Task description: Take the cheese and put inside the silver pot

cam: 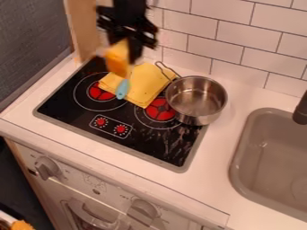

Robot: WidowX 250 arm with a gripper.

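At the upper left, the black gripper (127, 49) hangs above the back of the stove, shut on the cheese (118, 58), a yellow-orange block held well above the yellow cloth. The silver pot (196, 99) stands upright and uncovered at the stove's right side, partly over the counter, its handle pointing to the back left. The cheese is to the left of the pot and apart from it.
A folded yellow cloth (144, 83) lies on the black stovetop (129, 143), touching the pot's handle area. A light blue utensil end (123, 89) shows by the cloth. Tiled wall behind; grey sink (242, 155) and dark faucet (301, 110) at right.
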